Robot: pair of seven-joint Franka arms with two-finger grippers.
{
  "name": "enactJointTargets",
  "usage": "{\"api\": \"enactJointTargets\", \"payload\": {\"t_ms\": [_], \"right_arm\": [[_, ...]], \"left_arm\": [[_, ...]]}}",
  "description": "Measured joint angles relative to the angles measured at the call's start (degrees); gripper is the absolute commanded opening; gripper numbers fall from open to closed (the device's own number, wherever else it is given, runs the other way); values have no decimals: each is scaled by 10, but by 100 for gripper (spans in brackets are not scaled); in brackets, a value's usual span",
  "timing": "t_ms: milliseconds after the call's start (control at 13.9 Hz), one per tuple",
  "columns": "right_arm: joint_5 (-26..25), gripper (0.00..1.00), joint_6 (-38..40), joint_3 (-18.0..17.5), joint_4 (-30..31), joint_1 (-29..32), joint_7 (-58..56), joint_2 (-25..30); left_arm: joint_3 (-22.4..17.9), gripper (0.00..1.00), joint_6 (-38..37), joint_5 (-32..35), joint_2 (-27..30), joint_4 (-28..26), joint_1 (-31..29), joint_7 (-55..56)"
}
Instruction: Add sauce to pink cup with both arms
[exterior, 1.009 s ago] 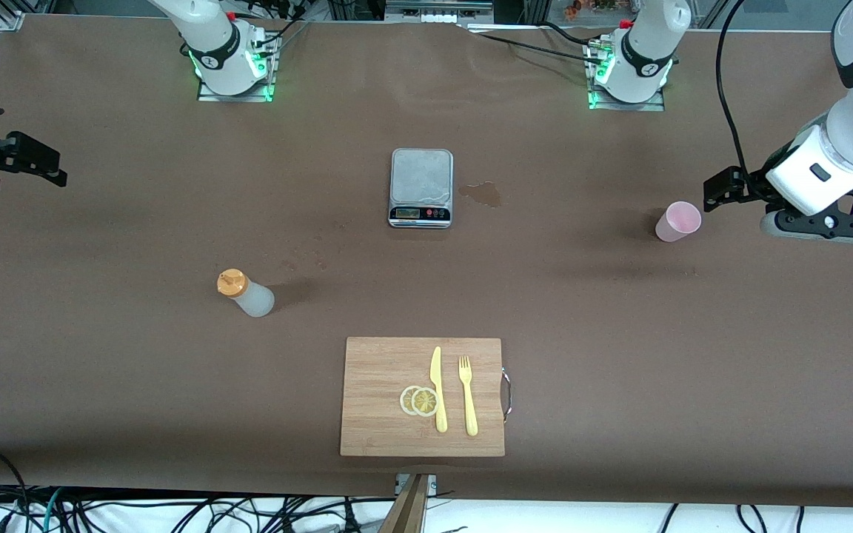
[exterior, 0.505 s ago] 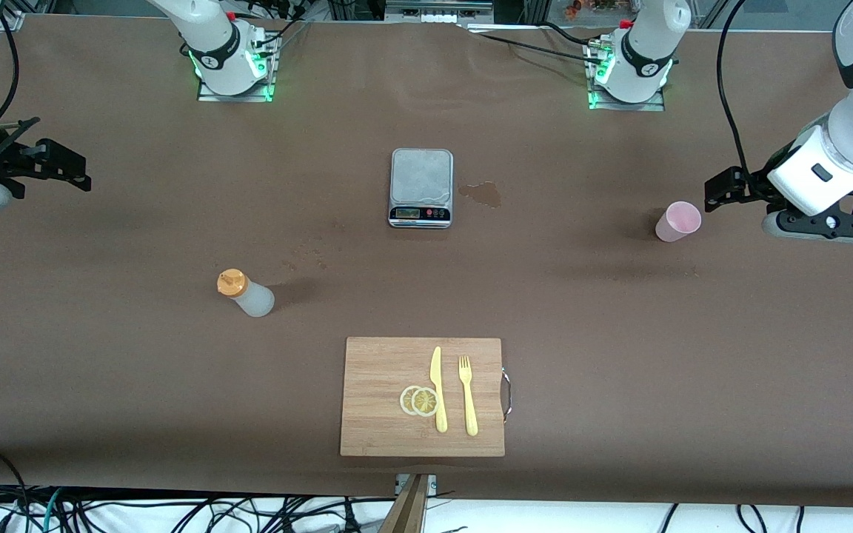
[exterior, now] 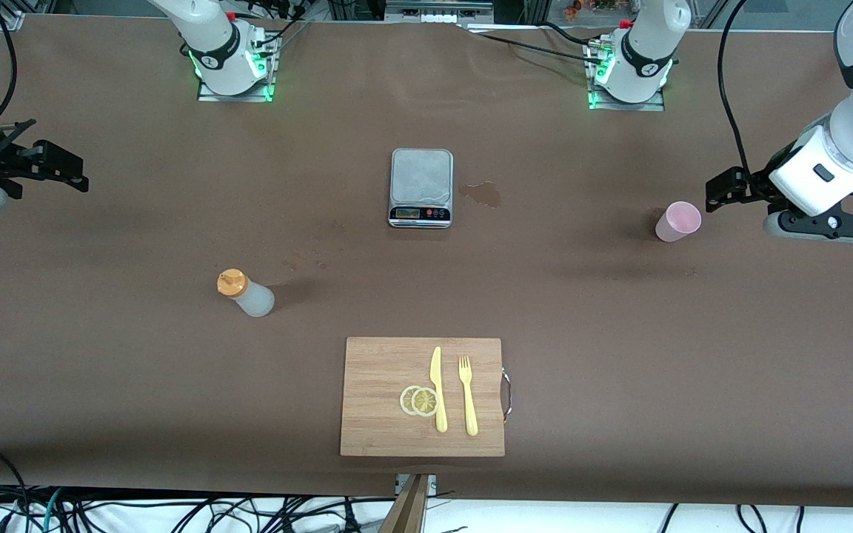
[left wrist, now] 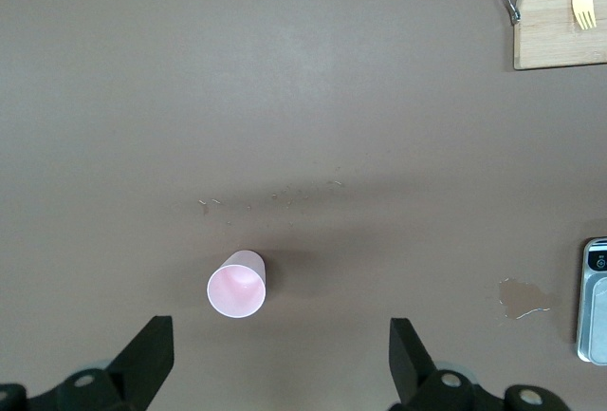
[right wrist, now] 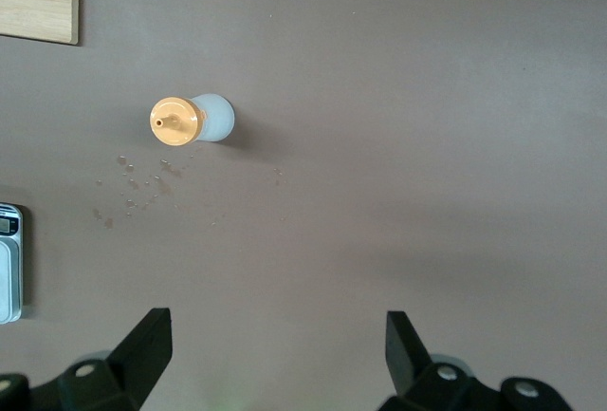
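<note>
Taking the scale (exterior: 420,187) as our landmark, we start nearest the front camera with the wooden cutting board (exterior: 422,396), which lies well nearer to that camera than the scale and carries two lemon slices (exterior: 419,400), a yellow knife (exterior: 437,389) and a yellow fork (exterior: 467,394). Next we see the sauce bottle (exterior: 245,294) standing upright on the table, nearer the camera than the scale and toward the right arm's end. The pink cup (exterior: 677,220) stands upright too, well apart from the scale toward the left arm's end and slightly nearer the camera. A small wet patch (exterior: 483,194) lies just beside the scale. The left gripper (exterior: 723,190) hangs in the air near the cup, its fingers (left wrist: 144,362) spread wide and holding nothing. The right gripper (exterior: 56,164) hangs over the table's edge at the right arm's end, well apart from the scale, its fingers (right wrist: 142,349) likewise spread and empty.
</note>
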State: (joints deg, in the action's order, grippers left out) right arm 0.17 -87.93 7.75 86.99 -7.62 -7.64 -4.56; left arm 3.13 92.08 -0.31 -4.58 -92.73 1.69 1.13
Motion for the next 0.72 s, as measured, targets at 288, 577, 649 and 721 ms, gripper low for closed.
{"api": "enactJointTargets", "payload": {"t_ms": [288, 577, 649, 721], "right_arm": [[0, 100, 0, 0, 0, 0, 0, 1], [0, 100, 1, 0, 0, 0, -1, 3], [0, 100, 1, 0, 0, 0, -1, 4], [0, 100, 2, 0, 0, 0, -1, 4]], "left_arm": [[0, 100, 0, 0, 0, 0, 0, 0], [0, 100, 0, 0, 0, 0, 0, 0], [-1, 100, -1, 0, 0, 0, -1, 0], [-1, 100, -2, 0, -1, -1, -1, 0]]}}
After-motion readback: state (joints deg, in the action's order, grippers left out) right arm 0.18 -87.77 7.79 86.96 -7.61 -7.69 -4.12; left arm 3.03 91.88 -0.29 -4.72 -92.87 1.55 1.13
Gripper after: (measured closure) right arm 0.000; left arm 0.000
